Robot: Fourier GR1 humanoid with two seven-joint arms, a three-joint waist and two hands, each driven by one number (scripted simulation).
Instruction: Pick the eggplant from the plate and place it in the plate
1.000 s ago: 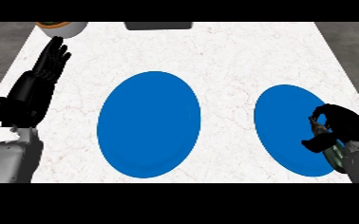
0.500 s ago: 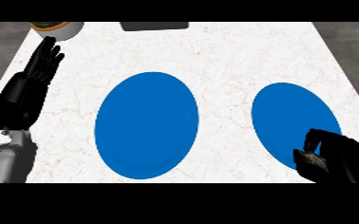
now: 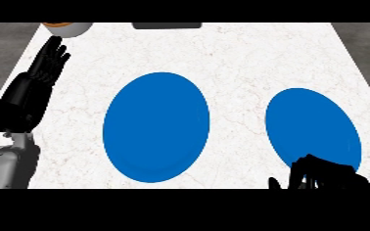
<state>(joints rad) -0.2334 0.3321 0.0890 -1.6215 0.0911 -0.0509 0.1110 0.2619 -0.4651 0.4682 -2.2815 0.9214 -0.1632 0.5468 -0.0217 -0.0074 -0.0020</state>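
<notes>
The right hand (image 3: 321, 173), curled at the right plate's (image 3: 311, 122) near rim and likely hiding the eggplant, should carry it low over the left plate's (image 3: 157, 126) middle before letting go.

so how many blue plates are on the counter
2. The middle plate sits centrally; the right plate sits toward the right, its near rim behind the right hand.

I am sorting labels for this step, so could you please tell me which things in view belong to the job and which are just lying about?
Job: middle blue plate; right blue plate; right robot hand at that plate's near rim. No eggplant shows.
Lying about: bowl at far left; dark thing at far edge; left robot hand, resting open.
</notes>
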